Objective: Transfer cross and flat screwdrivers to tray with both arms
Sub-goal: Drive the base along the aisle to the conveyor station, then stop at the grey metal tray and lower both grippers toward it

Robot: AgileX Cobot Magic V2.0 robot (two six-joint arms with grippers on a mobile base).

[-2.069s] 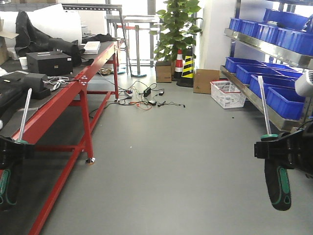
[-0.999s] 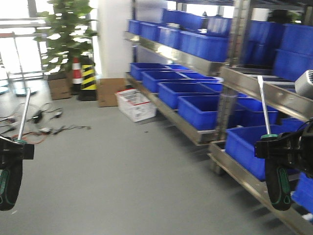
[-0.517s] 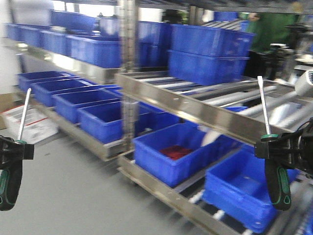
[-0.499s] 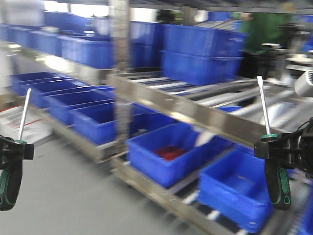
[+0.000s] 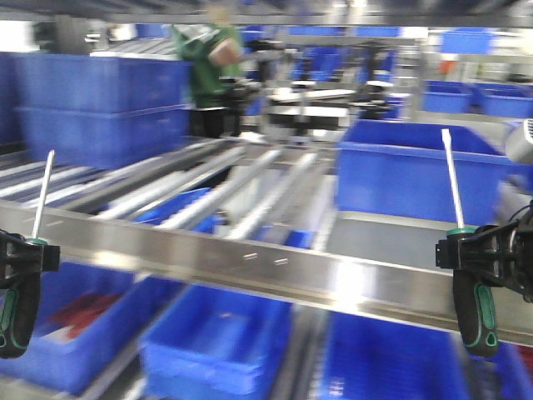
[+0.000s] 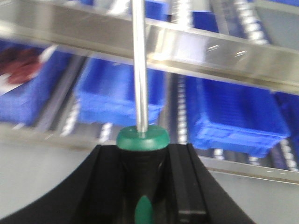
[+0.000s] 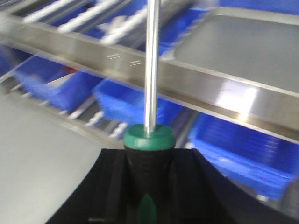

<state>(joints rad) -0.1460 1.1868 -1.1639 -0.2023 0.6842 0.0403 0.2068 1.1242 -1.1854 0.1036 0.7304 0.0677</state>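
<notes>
Screwdrivers, two of them and alike, stand upright, one in each gripper, well apart at the two edges of the front view. The left screwdriver (image 5: 18, 310) and the right screwdriver (image 5: 475, 312) each have a thick black handle with a green stripe, a round green collar at its top and a long thin silver shaft pointing up. The tips are too small to tell which is cross and which is flat. The left gripper (image 5: 23, 255) has its black jaws clenched on the handle just under the collar, and the right gripper (image 5: 468, 250) grasps its handle at the same place. Each wrist view shows the handle seated between the jaws with the shaft rising straight up the middle. Both tools are held in the air in front of metal shelving. One long steel shelf rail (image 5: 250, 260) runs across behind them, blurred. Beyond the rail on the right lies one shallow grey tray (image 5: 391, 240) with a low rim, and a large blue bin (image 5: 416, 175) stands just behind it. Below the rail at least three blue bins (image 5: 216, 342) sit side by side, the leftmost bin (image 5: 58, 333) holding something red. Farther back one person (image 5: 208, 71) in a green top stands among more blue bins, all smeared
</notes>
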